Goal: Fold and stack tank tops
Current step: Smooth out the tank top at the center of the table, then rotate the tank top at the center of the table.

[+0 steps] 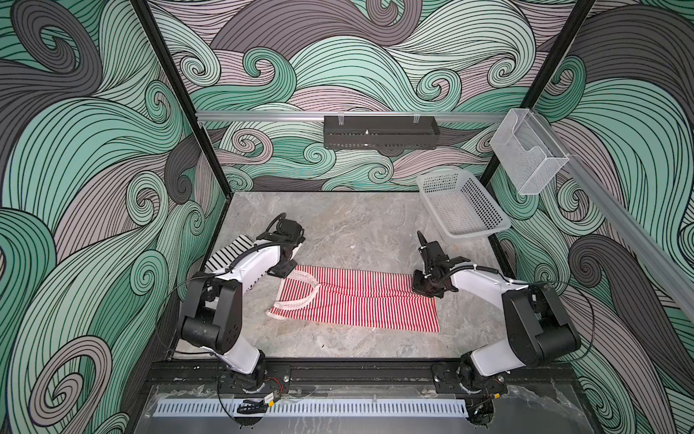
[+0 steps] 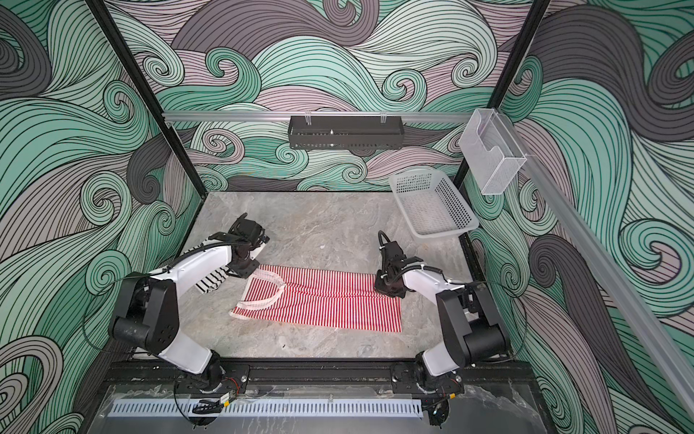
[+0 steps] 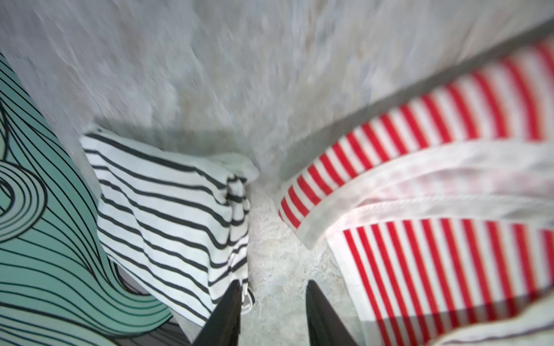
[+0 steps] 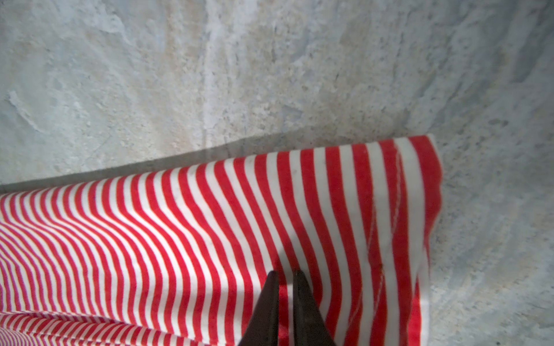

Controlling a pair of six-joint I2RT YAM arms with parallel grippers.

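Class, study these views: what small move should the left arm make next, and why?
Probably shift the left gripper onto the strap end of the red-and-white tank top and close. Its jaws stand open over bare table, holding nothing, while the right gripper is slightly open at the hem end.

**Both arms reach in low**

My left arm (image 1: 249,268) stretches forward; my left pincer (image 3: 272,295) points down, jaws apart, gripping nothing. My right arm (image 1: 479,280) bends inward, and my right pincer (image 4: 284,278) is slightly open on the red-and-white tank top (image 4: 180,224).
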